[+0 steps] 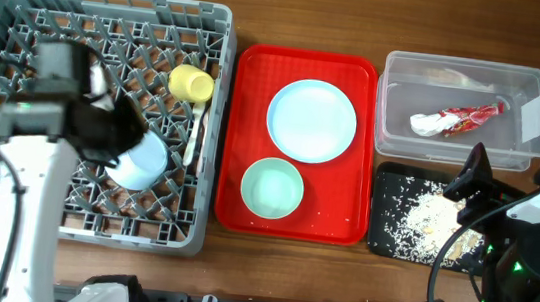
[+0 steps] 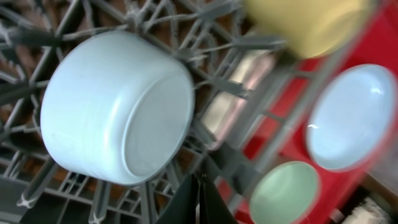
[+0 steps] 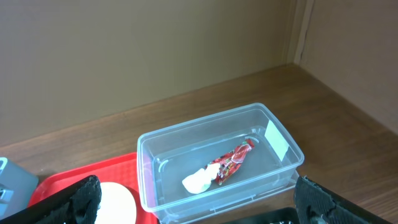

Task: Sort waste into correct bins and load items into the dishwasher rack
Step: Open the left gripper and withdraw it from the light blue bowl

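Note:
The grey dishwasher rack (image 1: 4,198) holds the yellow cup (image 1: 191,83), a white utensil (image 1: 195,128) and the pale blue-white bowl (image 1: 140,163), which lies on its side. My left gripper (image 1: 121,133) hovers just by that bowl (image 2: 118,106), and its fingers (image 2: 198,199) are shut and empty. The pale blue plate (image 1: 311,121) and mint-green bowl (image 1: 271,187) sit on the red tray (image 1: 243,118). The clear tub (image 1: 392,134) holds the wrapper (image 1: 467,116) and napkin (image 1: 424,124). The black tray (image 1: 381,238) holds crumbs (image 1: 423,225). My right gripper (image 1: 473,177) is open and empty above the black tray.
In the right wrist view the open fingers (image 3: 202,205) frame the clear tub (image 3: 149,162), with the wrapper (image 3: 233,160) and napkin (image 3: 199,180) inside. The plate (image 3: 115,202) and red tray (image 3: 62,180) lie to its left. A wall stands behind the table.

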Action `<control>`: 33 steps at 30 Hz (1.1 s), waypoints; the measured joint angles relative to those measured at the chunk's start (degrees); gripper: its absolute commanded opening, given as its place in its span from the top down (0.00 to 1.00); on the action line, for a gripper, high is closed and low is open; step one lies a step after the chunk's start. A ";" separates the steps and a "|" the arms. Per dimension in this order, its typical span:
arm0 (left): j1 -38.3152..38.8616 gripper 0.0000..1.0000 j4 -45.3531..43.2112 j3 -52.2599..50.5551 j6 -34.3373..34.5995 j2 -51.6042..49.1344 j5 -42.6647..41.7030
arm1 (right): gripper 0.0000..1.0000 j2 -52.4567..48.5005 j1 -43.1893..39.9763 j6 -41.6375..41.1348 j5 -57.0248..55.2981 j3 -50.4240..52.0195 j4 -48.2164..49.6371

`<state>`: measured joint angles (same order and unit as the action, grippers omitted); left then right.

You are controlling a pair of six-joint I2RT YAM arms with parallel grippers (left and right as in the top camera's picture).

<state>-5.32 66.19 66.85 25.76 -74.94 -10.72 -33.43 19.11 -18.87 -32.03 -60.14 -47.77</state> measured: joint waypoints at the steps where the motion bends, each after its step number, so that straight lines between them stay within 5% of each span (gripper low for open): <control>1: 1.09 0.96 -0.55 -1.86 1.40 -0.26 2.01 | 0.00 0.00 0.00 0.02 0.00 0.00 0.00; 22: 2.49 0.96 11.10 -4.22 16.00 -1.33 25.90 | 0.00 -0.02 0.00 0.00 0.00 0.00 0.00; 27: 2.73 0.96 11.39 -0.13 16.52 -0.85 23.34 | 0.00 -0.02 0.00 0.00 0.00 0.00 0.00; 33: 9.16 0.96 3.96 2.45 12.11 0.70 10.10 | 0.00 -0.04 0.00 0.00 0.00 0.00 0.00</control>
<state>3.84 70.15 69.30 37.87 -74.24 -0.62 -33.47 19.11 -18.87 -32.03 -60.14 -47.77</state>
